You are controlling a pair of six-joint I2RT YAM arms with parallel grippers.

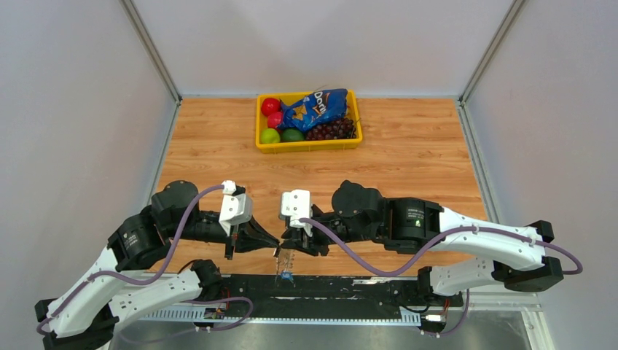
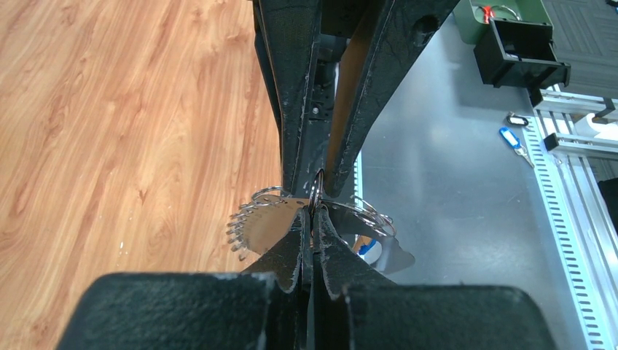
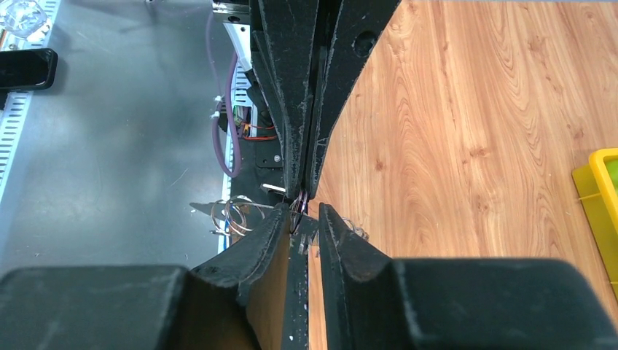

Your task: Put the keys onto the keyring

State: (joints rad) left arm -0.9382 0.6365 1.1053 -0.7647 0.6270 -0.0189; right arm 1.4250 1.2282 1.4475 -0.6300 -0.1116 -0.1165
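Both grippers meet tip to tip over the table's front edge. My left gripper [image 1: 274, 243] [image 2: 315, 213] is shut on a thin silvery wire ring [image 2: 317, 191] of the keyring [image 1: 284, 261], which hangs below with a small blue piece [image 1: 286, 277] at its low end. A flat silvery piece with a toothed edge [image 2: 264, 222], seemingly one of the keys, sticks out left of the jaws; more wire loops [image 2: 373, 217] show on the right. My right gripper [image 1: 288, 243] [image 3: 304, 213] faces it, jaws a narrow gap apart, with the same ring [image 3: 299, 206] between their tips.
A yellow tray [image 1: 308, 145] with fruit and a blue chips bag [image 1: 317, 108] stands at the table's back; its corner [image 3: 602, 191] shows in the right wrist view. A black rail [image 1: 342, 286] runs below the front edge. On the grey metal bench lie a blue-tagged key [image 2: 510, 138] and a black box [image 2: 521, 51].
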